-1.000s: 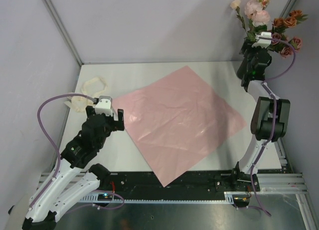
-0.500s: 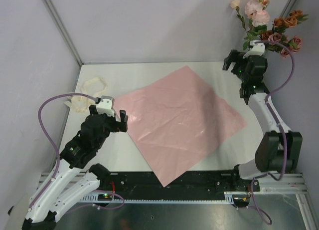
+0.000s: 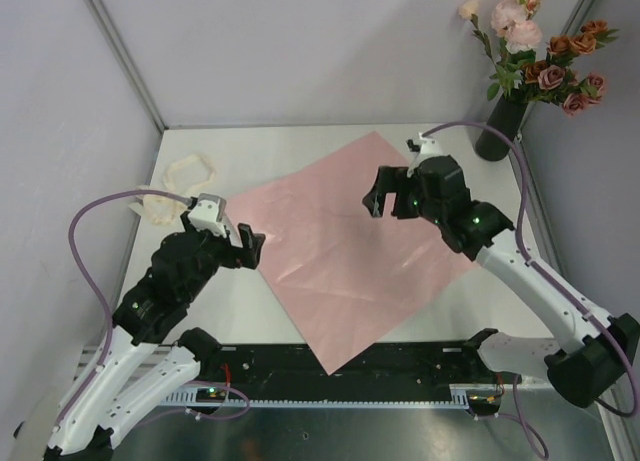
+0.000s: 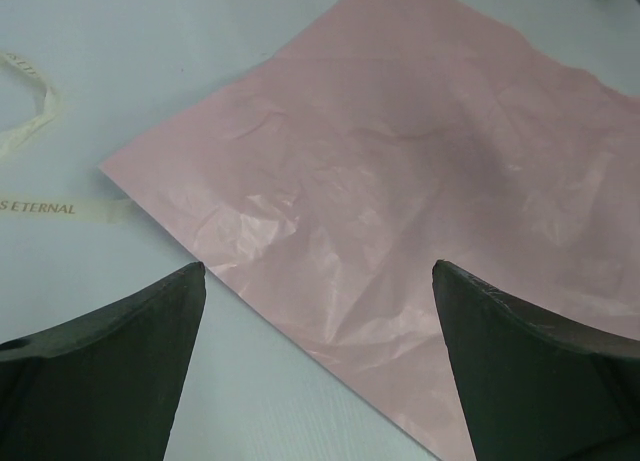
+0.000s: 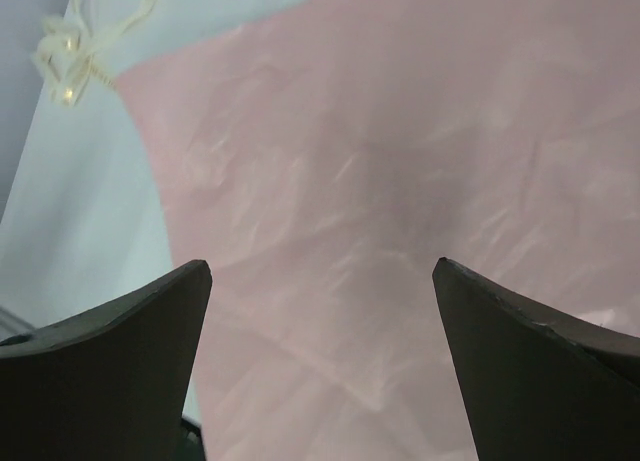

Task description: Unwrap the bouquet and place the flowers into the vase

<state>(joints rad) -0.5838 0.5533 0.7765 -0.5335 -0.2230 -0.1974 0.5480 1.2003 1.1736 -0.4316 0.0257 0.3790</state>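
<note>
One empty right claw [image 3: 386, 203] now off the vase [image 3: 497, 133], over pink paper [image 3: 330, 281]

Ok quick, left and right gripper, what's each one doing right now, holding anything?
Left gripper: open, holding nothing.
Right gripper: open, holding nothing, above the pink paper sheet.

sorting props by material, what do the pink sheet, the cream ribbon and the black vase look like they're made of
Pink sheet: probably thin paper or film, slightly glossy, with fine creases and pale sheen streaks.
Cream ribbon: seems a flat fabric band with printed lettering, lying in limp loops.
Black vase: hard and matte with no highlights, maybe ceramic or plastic, cannot tell which.
</note>
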